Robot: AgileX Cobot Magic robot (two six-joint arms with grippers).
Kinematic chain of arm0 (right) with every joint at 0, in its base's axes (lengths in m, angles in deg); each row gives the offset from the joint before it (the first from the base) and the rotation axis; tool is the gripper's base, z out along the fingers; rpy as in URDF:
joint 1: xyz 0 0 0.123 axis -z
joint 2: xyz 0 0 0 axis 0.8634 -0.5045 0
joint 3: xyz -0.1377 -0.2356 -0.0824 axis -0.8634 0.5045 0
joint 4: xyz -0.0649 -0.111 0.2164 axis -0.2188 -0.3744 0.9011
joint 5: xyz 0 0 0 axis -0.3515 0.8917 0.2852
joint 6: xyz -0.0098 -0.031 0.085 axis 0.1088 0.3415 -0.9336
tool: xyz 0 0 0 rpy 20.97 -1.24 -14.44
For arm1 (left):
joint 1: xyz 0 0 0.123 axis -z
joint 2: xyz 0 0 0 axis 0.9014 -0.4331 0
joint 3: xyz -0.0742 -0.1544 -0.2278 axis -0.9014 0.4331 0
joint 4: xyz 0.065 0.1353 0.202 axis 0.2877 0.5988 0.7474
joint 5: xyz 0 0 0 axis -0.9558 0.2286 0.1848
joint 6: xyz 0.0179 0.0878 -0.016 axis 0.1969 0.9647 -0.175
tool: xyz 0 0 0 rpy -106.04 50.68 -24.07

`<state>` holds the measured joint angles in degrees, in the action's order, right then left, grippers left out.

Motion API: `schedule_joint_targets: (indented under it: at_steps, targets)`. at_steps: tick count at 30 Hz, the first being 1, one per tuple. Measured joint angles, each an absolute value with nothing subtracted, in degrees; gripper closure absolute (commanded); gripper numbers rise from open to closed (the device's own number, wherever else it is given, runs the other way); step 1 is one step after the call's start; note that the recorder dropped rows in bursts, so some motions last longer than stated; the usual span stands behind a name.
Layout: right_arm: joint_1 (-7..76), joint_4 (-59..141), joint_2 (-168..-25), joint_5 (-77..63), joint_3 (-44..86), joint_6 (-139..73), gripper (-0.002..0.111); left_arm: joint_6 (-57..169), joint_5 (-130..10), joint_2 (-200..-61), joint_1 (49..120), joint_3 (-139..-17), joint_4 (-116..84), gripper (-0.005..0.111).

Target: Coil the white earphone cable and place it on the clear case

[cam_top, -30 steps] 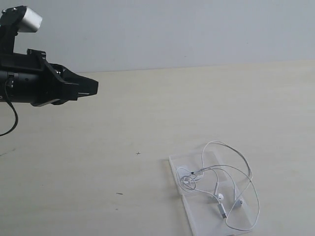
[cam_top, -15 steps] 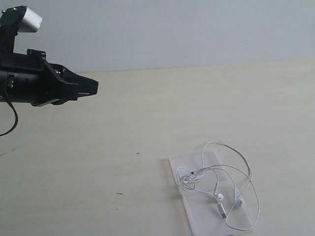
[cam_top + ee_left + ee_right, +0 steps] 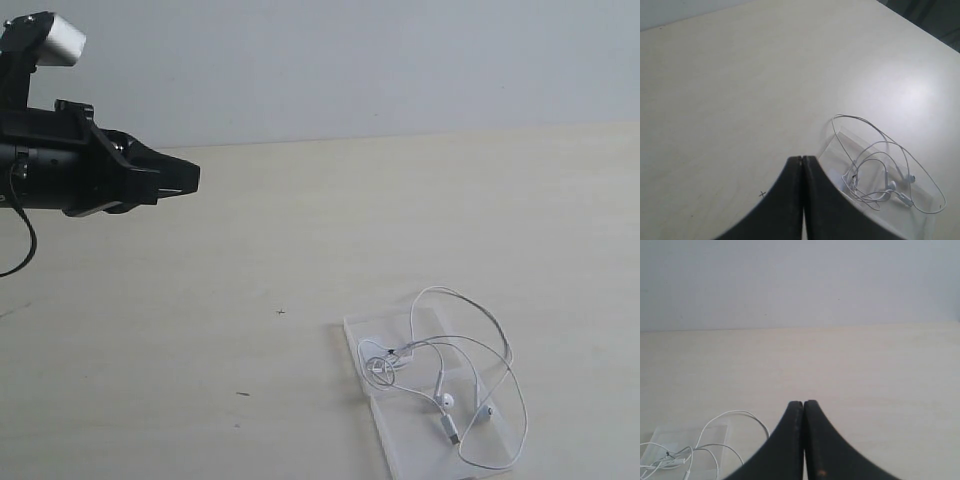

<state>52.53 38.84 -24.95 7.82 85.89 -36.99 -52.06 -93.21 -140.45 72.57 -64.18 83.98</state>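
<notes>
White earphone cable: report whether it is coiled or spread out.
Loosely coiled: the white earphone cable lies in a few wide overlapping loops on the clear case, one loop overhanging its edge.

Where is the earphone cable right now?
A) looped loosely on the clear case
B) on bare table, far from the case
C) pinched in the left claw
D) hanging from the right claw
A: the earphone cable lies in loose loops on the clear case; the left claw and right claw are both shut on nothing.
</notes>
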Motion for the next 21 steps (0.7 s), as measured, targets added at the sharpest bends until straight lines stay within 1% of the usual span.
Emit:
schedule_joint_targets:
  at_steps: [5,9,16,21]
  targets:
    - [52.53,38.84,-24.95,7.94,85.89,-36.99,0.108,-46.31,-91.88,-139.9,72.57,-64.18,83.98,0.107]
    - [52.53,38.84,-24.95,7.94,85.89,-36.99,0.108,-43.25,-89.55,-135.42,72.34,-64.15,84.12,0.107]
    - [52.53,38.84,-24.95,7.94,85.89,-36.99,0.108,-40.3,-85.54,-117.65,72.34,-64.15,84.12,0.107]
    - [52.53,38.88,-24.95,7.94,85.89,-36.99,0.108,-40.07,-78.56,-104.23,72.34,-64.15,81.11,0.107]
